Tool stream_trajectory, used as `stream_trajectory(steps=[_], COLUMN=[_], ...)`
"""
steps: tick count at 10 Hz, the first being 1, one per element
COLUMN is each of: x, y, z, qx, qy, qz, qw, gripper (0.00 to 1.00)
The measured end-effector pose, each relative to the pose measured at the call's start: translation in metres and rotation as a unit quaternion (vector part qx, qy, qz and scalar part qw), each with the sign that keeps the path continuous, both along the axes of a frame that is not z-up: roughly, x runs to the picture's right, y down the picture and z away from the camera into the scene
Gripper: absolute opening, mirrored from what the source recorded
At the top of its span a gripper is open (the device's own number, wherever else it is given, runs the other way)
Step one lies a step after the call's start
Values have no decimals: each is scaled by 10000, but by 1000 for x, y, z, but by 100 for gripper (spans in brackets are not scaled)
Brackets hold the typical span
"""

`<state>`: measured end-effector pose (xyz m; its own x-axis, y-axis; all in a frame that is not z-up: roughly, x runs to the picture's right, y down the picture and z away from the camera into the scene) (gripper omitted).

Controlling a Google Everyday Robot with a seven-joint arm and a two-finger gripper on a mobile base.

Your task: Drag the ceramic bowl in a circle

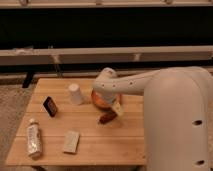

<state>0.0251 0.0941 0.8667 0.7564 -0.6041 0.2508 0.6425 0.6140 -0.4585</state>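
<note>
Camera view shows a pale, planked wooden table (100, 150) with the round, glossy orange ceramic bowl (96, 102) near its middle, just right of a small white cup (75, 93). The smooth white arm (135, 82) curves down so the gripper (106, 95) sits over the bowl; whether it grasps anything cannot be told. A dark reddish oblong object (107, 118) lies just in front of the bowl.

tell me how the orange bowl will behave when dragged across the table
The orange bowl looks glossy and rigid, so it should slide, not flex, on the smooth wooden table. Wide and shallow, it seems unlikely to tip. The gripper is right over it; that glazed surface might slip in a grasp.
</note>
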Motion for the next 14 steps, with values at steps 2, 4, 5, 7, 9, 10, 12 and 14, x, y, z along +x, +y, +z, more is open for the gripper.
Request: stream_trajectory(steps=[2, 4, 5, 7, 9, 10, 12, 14], x=[1, -1, -2, -3, -4, -4, -13, -40], y=[3, 5, 7, 9, 10, 11, 17, 23], z=[4, 8, 10, 12, 11, 8, -4, -17], qx=[14, 35, 44, 44, 29, 21, 15, 11], qy=[42, 83, 100, 119, 127, 133, 75, -16], qz=[-31, -87, -111, -195, -272, -319, -519, -816], qw=[10000, 9999, 9999, 9997, 9995, 9994, 9986, 9967], gripper=[100, 89, 79, 58, 38, 30, 12, 0])
